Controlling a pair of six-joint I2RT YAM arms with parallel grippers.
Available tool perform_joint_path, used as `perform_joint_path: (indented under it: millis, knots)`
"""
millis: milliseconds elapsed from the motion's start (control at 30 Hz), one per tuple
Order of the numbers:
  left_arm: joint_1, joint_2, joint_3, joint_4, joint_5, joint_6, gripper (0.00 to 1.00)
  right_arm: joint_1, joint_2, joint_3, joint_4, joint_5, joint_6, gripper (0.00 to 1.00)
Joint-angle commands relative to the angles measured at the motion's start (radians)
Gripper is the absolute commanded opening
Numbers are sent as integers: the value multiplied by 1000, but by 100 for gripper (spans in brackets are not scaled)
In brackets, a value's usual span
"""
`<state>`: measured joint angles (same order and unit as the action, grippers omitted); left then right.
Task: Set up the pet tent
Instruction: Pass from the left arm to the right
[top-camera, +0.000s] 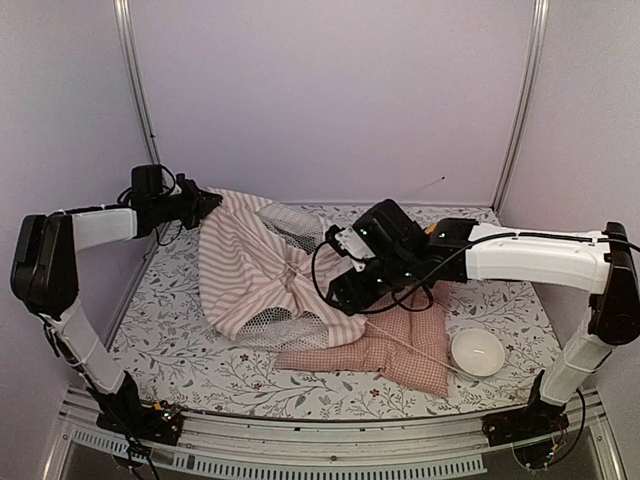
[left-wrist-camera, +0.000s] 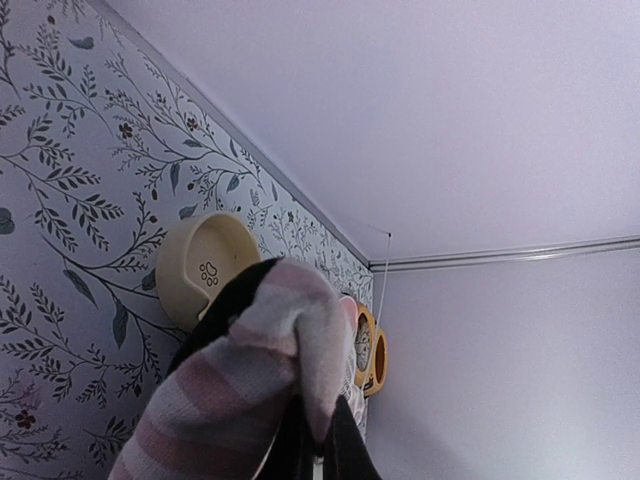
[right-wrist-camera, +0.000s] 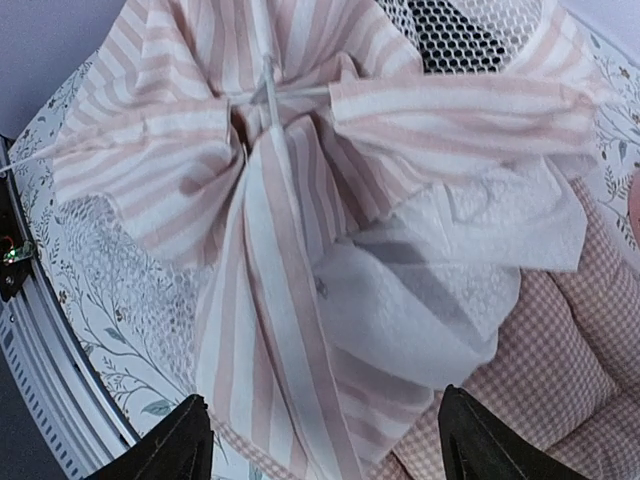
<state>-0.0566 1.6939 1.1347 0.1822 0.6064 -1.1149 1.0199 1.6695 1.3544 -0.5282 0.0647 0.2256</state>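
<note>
Striped pink-and-white tent (top-camera: 262, 268) lies slumped in the middle of the table (top-camera: 170, 335), its near edge over the cushion (top-camera: 405, 350) — nothing stands up yet, so most of the set-up is left. Left gripper (top-camera: 198, 207) is clamped on the tent's back-left corner; right gripper (right-wrist-camera: 322, 400) hangs above the tent's right end, jaws wide apart — holding nothing.

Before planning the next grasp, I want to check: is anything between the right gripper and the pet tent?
Nothing visible. The open right gripper hangs directly over the striped pet tent, with no object between them.
</note>
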Motion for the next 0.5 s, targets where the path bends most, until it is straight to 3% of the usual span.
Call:
perform_joint_path:
  millis: [0,100,200,333,467]
  knots:
    - [41,33,67,-12,31,41,0,3,-149,-147,48,-28,53,84]
    - [55,63,119,-32,56,57,0,3,-241,-255,55,-29,68,88]
    - [64,101,164,-47,84,68,0,3,-293,-329,52,-26,87,98]
    - [76,141,232,-85,108,93,0,3,-320,-396,45,-14,106,98]
    - [87,179,294,-125,124,120,0,3,-325,-448,40,-2,121,90]
